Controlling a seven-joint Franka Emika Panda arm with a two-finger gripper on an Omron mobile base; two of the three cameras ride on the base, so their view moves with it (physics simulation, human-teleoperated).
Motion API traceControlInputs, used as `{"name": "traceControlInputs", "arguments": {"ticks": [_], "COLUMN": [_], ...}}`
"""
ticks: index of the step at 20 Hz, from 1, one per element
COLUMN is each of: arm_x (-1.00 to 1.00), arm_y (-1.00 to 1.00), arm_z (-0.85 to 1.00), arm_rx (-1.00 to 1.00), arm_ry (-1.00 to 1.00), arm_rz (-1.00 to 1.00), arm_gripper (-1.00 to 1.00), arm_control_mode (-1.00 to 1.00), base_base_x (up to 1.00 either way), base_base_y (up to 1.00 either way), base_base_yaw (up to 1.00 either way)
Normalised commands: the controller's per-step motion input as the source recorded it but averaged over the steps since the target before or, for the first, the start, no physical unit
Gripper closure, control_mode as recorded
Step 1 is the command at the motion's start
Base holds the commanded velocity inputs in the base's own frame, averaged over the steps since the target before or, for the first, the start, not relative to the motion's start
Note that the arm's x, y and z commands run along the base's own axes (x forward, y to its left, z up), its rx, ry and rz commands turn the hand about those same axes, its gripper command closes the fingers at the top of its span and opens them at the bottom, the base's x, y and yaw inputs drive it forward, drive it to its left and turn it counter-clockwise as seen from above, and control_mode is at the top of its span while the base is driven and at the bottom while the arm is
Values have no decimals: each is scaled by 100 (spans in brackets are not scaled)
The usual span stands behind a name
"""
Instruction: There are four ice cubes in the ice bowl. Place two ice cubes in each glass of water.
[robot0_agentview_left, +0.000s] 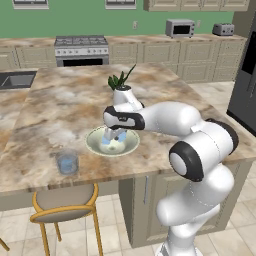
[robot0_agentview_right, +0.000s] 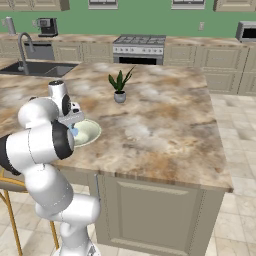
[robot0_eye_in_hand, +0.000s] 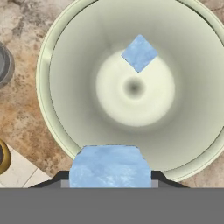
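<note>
Fingers (robot0_eye_in_hand: 61, 177) closed on an ice cube (robot0_eye_in_hand: 109, 166), the gripper (robot0_agentview_left: 113, 136) hangs over the bowl (robot0_agentview_left: 95, 145), where a second cube (robot0_eye_in_hand: 139, 53) lies near the middle. The risk, by the look of it: a slick cube slipping from a narrow pinch on the way to the glass (robot0_agentview_left: 67, 163) near the counter (robot0_agentview_left: 60, 100) edge, or missing its small mouth. A plant (robot0_agentview_left: 121, 86) stands behind the bowl, a stool (robot0_agentview_left: 64, 202) below; nothing seems to bar the short path.
</note>
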Motion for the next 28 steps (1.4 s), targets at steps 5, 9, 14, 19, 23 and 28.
{"name": "traceControlInputs", "arguments": {"ticks": [5, 9, 14, 19, 23, 28], "arm_x": [0, 0, 0, 0, 0, 0], "arm_y": [0, 0, 0, 0, 0, 0], "arm_z": [0, 0, 0, 0, 0, 0], "arm_rx": [0, 0, 0, 0, 0, 0], "arm_ry": [0, 0, 0, 0, 0, 0], "arm_rz": [0, 0, 0, 0, 0, 0], "arm_gripper": [100, 100, 100, 100, 100, 100], "arm_control_mode": [-100, -100, -100, 100, 100, 100], "base_base_x": [0, 0, 0, 0, 0, -36], "base_base_y": [0, 0, 0, 0, 0, 0], "base_base_yaw": [0, 0, 0, 0, 0, 1]}}
